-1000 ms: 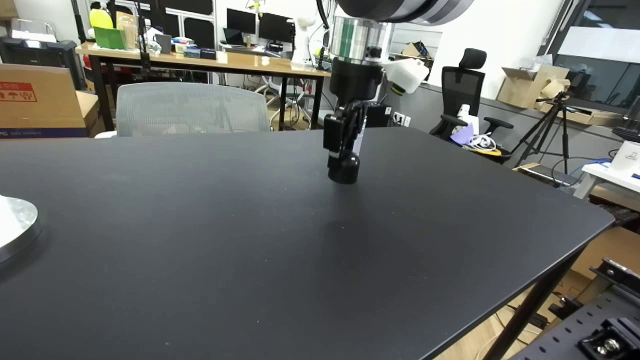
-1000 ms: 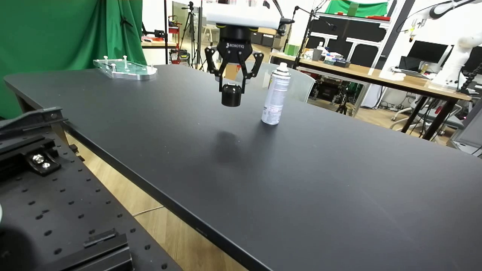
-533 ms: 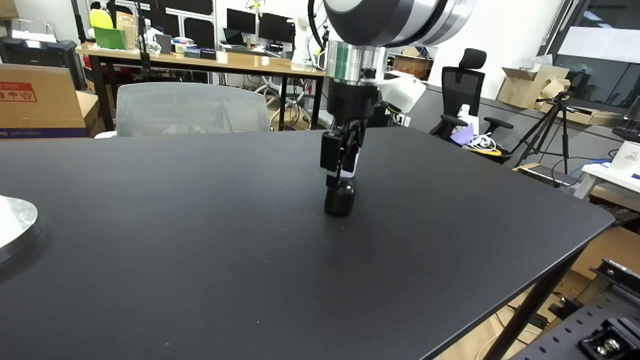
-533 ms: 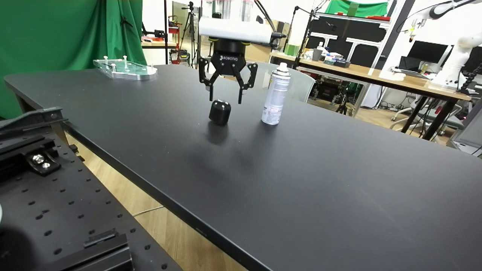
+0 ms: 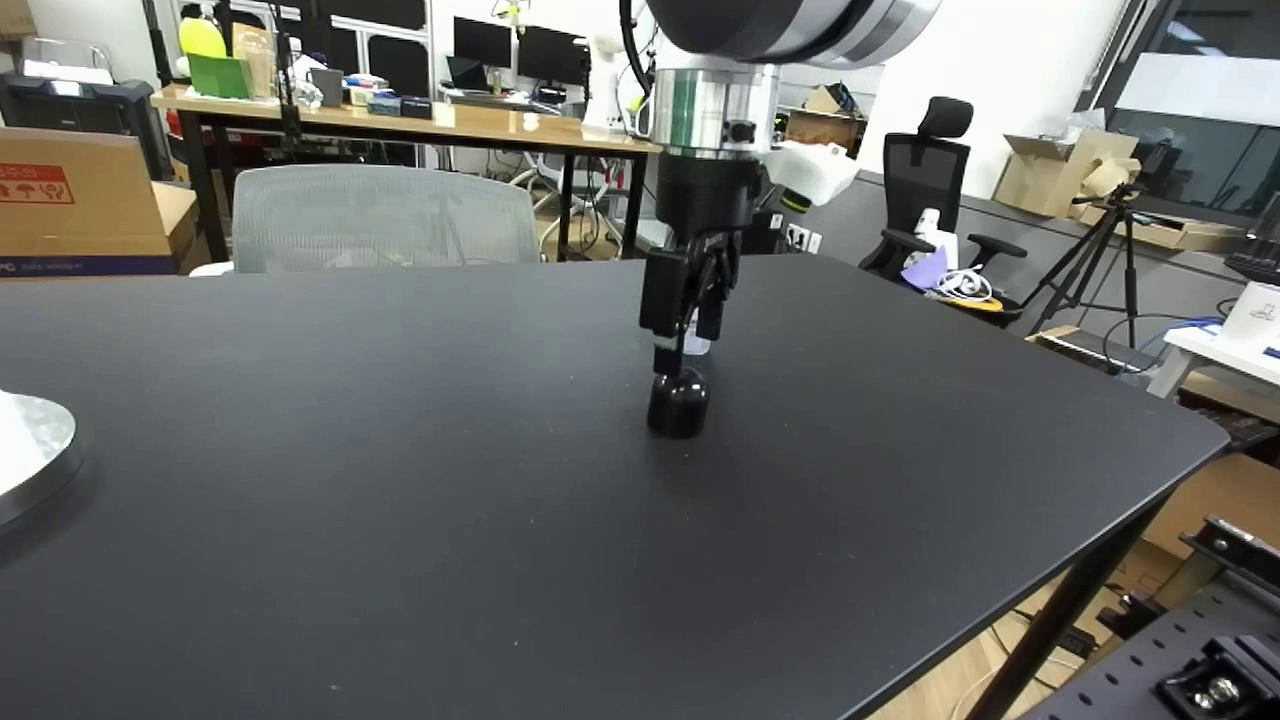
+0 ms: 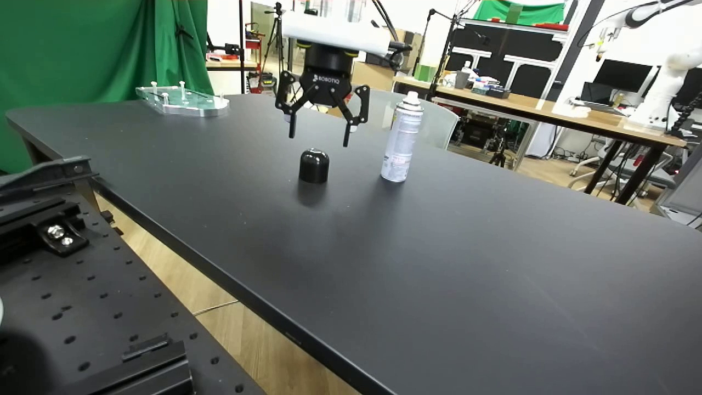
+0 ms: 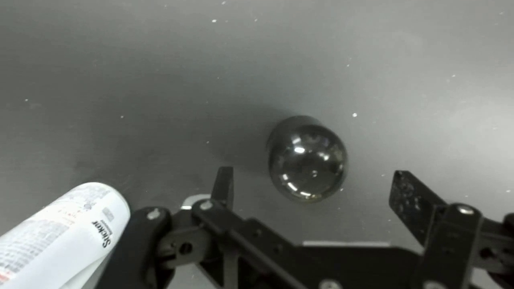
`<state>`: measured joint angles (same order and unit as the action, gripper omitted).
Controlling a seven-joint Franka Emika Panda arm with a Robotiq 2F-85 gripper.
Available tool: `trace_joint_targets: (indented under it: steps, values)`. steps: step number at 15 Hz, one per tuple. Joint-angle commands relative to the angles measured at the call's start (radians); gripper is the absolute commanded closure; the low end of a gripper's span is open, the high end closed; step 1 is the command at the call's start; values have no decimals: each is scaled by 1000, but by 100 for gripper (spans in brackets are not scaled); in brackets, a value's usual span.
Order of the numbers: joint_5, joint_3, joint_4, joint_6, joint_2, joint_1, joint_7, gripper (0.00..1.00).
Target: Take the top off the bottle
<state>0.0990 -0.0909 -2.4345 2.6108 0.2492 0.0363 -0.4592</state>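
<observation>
Where the glossy black, dome-topped, plastic-looking cap (image 6: 314, 166) stands: leftmost in an exterior view among the task's things, upright on the flat matte-black tabletop (image 6: 439, 274), by itself.
Cap's weight: probably very light and hollow, so a stray nudge could slide or tip it.
Cap's rounded dome (image 6: 314, 156): shiny and likely slippery; a pinch up there would tend to ride off the curve.
Cap's straight side wall (image 6: 313, 175): the better hold, taken low and square across the full width with mild force; it should be stiff, though thin plastic may flex near the bottom.
Black jointed two-fingered claw (image 6: 319, 140): just above the cap, its fingers (image 6: 292, 127) spread wide and holding nothing, a gap showing between them and the dome.
Tall white cylindrical, metal-looking bottle (image 6: 403, 145): right of the cap and apart from it, upright, with a red marking low on its side; presumably rigid, smooth and heavier than the cap, best held around mid-body if it ever needs steadying.
Small white nozzle (image 6: 412, 97): bare atop the bottle, so the task looks done; likely delicate, no handhold.
</observation>
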Motion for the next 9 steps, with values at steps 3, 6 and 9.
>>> trace_joint_targets:
  steps: [3,6,9]
  values:
    - [-116,-36,-21,-237,-166,-37,-121,0]
    - [-127,-17,-24,-342,-238,-29,-177,0]
    - [-141,5,-25,-428,-293,-23,-216,0]
